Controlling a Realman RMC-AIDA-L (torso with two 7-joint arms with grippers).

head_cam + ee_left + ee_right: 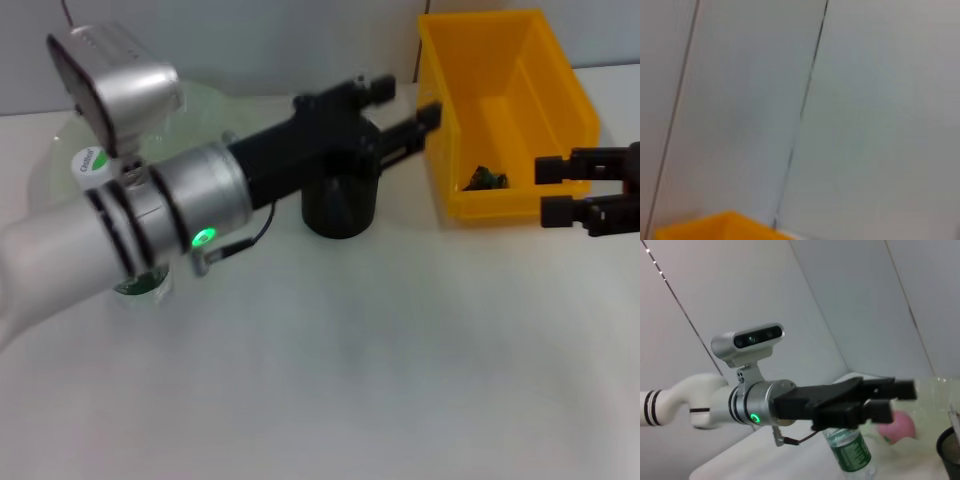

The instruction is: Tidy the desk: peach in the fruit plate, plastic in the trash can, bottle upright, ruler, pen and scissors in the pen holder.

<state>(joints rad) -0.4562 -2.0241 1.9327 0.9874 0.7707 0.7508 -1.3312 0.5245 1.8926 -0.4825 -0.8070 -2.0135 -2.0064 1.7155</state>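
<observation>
My left gripper (405,105) hangs open and empty over the black pen holder (340,208), close to the yellow trash can (510,110). A dark green piece of plastic (486,180) lies inside that can. From the right wrist view, the left gripper (892,400) is in front of the pink peach (899,424), which rests in the translucent fruit plate (935,390). The bottle (850,452) with a green label stands upright; in the head view my left arm hides most of the bottle (140,287). My right gripper (560,190) is open beside the can's front right corner. Ruler and scissors are out of view; part of a pen shows in the holder.
The fruit plate (205,100) sits at the back left behind my left arm. A rim of the pen holder (950,450) shows in the right wrist view. The left wrist view holds only wall panels and an edge of the trash can (715,226). White tabletop (350,380) stretches across the front.
</observation>
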